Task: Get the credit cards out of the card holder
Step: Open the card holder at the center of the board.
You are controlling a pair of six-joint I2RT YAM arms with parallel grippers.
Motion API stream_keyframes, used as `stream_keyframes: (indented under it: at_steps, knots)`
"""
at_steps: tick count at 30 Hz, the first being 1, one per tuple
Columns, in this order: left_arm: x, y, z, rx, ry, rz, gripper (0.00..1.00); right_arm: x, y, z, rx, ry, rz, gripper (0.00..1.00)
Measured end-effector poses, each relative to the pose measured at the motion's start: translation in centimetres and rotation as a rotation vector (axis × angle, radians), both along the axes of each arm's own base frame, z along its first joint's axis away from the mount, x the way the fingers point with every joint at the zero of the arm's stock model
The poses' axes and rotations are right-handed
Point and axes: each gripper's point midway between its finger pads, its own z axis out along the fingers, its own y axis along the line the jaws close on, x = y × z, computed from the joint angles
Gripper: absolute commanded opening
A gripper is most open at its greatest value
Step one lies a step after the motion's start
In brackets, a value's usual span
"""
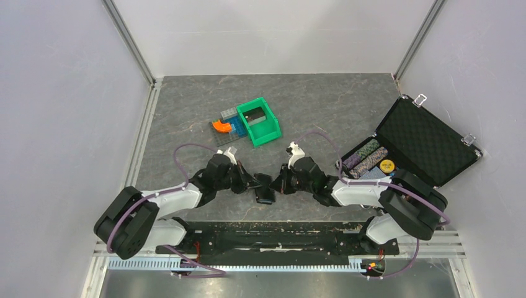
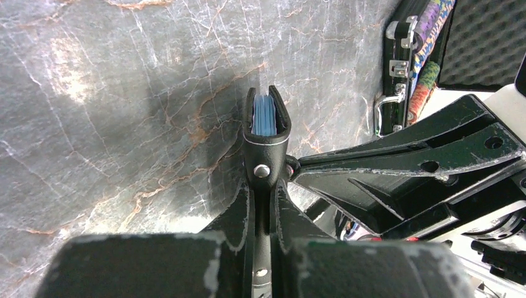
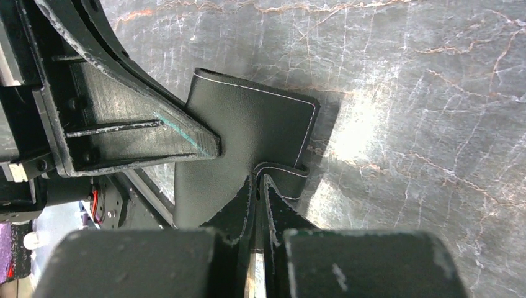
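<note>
The card holder [image 1: 265, 189], black with white stitching, hangs between my two grippers just above the table, near the front middle. My left gripper [image 1: 255, 184] is shut on its edge. In the left wrist view the card holder [image 2: 267, 133] stands edge-on between my fingers [image 2: 268, 186], with blue layers showing in its open end. My right gripper [image 1: 277, 185] is shut on a small stitched flap [image 3: 282, 177] of the card holder [image 3: 248, 130], my fingers [image 3: 258, 183] pressed together. No separate black credit cards show; I cannot tell whether the blue layers are cards.
A green bin [image 1: 260, 121] with an orange piece and small blocks [image 1: 223, 127] beside it stands at the back middle. An open black foam-lined case [image 1: 428, 139] with rows of poker chips [image 1: 366, 158] lies at the right. Walls enclose the table.
</note>
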Motion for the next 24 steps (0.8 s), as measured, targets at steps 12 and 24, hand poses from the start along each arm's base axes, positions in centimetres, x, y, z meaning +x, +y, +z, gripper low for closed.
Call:
stream_keyframes:
  at_steps: [12,24]
  knots:
    - [0.0,0.6,-0.4,0.046,0.009,0.011,0.06,0.4,-3.4,-1.0,-0.036,-0.018,-0.037,0.00]
    - [1.7,1.9,0.3,0.208,-0.044,0.004,0.66,0.6,-4.5,1.2,0.024,-0.073,-0.055,0.00]
